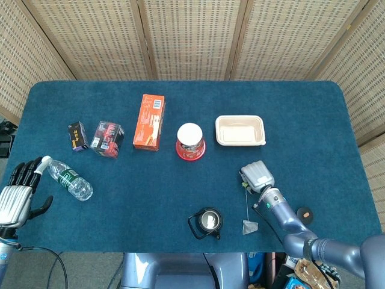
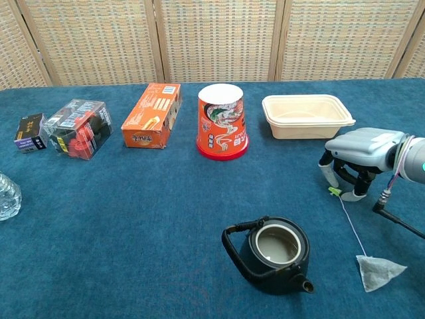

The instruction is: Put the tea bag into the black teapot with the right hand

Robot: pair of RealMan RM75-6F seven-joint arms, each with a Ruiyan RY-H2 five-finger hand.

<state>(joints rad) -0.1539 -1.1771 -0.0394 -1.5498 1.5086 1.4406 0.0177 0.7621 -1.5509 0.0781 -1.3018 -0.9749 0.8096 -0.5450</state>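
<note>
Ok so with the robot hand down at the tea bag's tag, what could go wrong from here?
The right robot hand has its fingers around the small green tag, but a secure pinch isn't clear; the tag could slip out on lifting. The tea bag lies on the cloth at the end of a long string, so once raised it may swing and miss the black teapot's opening. The teapot's handle is folded down to one side and could snag the string.
</note>
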